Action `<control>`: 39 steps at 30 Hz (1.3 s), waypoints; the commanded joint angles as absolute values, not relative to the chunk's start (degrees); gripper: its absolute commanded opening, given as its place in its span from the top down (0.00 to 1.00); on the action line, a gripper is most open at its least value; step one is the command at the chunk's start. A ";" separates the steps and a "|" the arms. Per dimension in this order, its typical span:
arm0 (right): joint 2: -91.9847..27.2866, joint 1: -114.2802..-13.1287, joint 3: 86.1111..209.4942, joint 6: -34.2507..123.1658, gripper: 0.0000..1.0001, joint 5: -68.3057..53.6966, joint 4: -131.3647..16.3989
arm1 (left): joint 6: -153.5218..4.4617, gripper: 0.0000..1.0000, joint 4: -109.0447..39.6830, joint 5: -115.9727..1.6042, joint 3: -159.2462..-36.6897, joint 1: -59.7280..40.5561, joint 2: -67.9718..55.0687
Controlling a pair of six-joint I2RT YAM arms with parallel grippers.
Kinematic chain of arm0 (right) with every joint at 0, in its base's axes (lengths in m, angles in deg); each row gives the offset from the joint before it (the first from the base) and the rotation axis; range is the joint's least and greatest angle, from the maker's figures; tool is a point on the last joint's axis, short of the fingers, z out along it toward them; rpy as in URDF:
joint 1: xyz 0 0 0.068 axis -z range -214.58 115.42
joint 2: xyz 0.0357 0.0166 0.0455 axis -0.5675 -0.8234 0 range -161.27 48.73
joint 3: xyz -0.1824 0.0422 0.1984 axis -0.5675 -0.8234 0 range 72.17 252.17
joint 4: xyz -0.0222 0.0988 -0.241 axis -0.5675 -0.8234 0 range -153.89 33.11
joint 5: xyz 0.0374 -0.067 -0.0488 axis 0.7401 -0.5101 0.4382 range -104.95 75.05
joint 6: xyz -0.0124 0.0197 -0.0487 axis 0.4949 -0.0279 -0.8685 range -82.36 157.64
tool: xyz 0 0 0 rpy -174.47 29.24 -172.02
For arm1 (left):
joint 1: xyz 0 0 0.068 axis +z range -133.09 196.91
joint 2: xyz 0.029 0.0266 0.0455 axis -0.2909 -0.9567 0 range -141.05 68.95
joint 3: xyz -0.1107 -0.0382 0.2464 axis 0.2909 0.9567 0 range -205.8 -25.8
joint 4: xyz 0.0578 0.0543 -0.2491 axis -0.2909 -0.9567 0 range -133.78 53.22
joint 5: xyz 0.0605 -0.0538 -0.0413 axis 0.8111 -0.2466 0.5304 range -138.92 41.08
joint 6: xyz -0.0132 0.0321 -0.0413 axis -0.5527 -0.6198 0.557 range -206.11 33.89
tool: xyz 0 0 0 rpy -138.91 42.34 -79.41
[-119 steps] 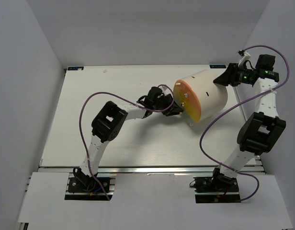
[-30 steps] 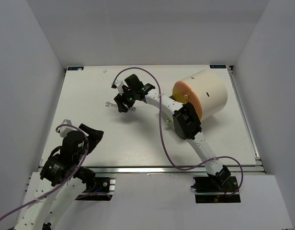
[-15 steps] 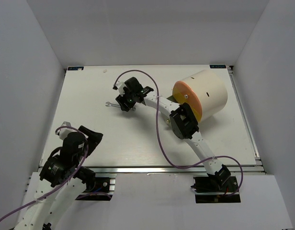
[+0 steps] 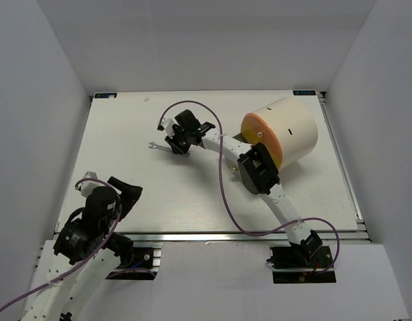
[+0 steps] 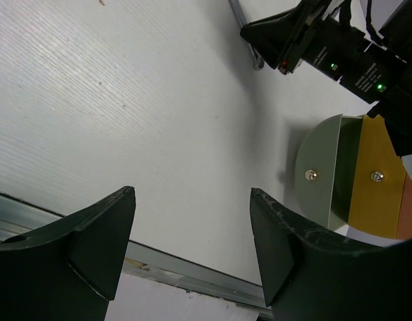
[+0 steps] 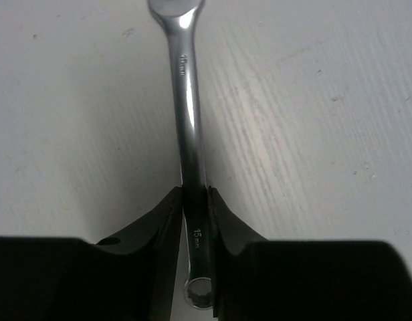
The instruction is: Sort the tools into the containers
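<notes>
Silver steel wrench (image 6: 186, 100), slim and flat, sits pinched between the right fingers (image 6: 156, 227), its length running straight ahead; the left fingers (image 5: 102, 234) gape empty, far off.

Right fingers (image 6: 152, 231) pinched together, left fingers (image 5: 99, 234) apart

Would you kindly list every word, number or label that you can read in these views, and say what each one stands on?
"10": stamped on the upper shaft of the wrench, right wrist view; the tiny characters after it are blurred.
"15": stamped lower on the same shaft, where the right gripper pinches it; the trailing characters are also blurred.
Blue corner labels, top view: too small to read.
Drum: no text visible.
</notes>
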State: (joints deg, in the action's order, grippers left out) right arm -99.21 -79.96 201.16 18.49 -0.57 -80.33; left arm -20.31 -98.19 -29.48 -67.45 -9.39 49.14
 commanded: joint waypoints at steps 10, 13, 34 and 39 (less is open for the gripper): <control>-81.81 -83.01 171.61 10.66 0.83 -1.41 -90.02 | -18.35 0.21 -97.61 -29.32 -66.67 -9.10 52.87; -77.85 -83.09 165.88 11.19 0.79 -3.34 -89.15 | -18.43 0.21 -96.47 -29.76 -65.97 -9.10 52.87; -85.57 -88.02 170.44 10.75 0.61 -5.45 -88.88 | -17.82 0.21 -99.45 -29.32 -67.81 -9.10 53.83; -83.02 -87.67 166.39 10.22 0.53 -7.21 -89.06 | -17.56 0.21 -98.75 -29.59 -66.76 -9.10 54.89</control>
State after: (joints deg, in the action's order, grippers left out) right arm -80.26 -87.85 171.61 11.60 -3.79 -81.42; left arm -18.08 -98.28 -30.25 -66.03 -9.39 54.41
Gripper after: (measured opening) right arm 0.458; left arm 0.786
